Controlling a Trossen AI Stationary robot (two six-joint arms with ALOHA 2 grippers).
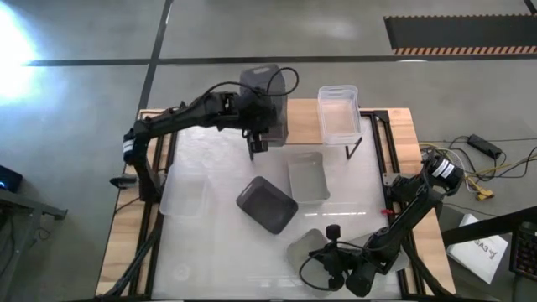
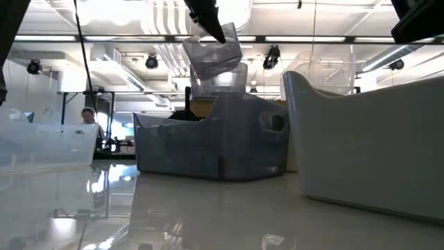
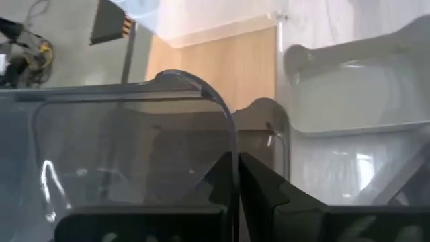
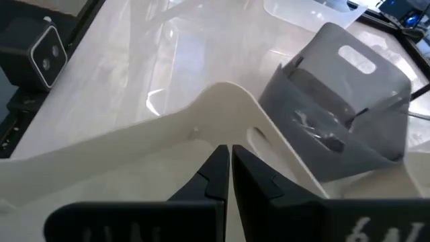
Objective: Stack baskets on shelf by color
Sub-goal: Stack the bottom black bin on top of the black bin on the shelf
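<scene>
Two end effectors are both clamped on baskets. Left end effector (image 1: 256, 143) has its fingers closed on the rim of a dark grey basket (image 1: 266, 102), held above the shelf (image 1: 306, 122) at the far edge of the worktop (image 1: 218, 210). Just beside it, a clear basket (image 1: 339, 112) sits on the shelf. Right end effector (image 4: 229, 156), at the near edge, pinches the wall of a light grey basket (image 4: 134, 158); a dark grey basket (image 1: 267, 204) lies just beyond it.

Clear basket (image 3: 121, 154): glossy see-thru plastic. Dark grey basket (image 1: 267, 204): matt plastic. Shelf (image 1: 304, 122): light wood top. Table (image 1: 210, 168): glossy white.
</scene>
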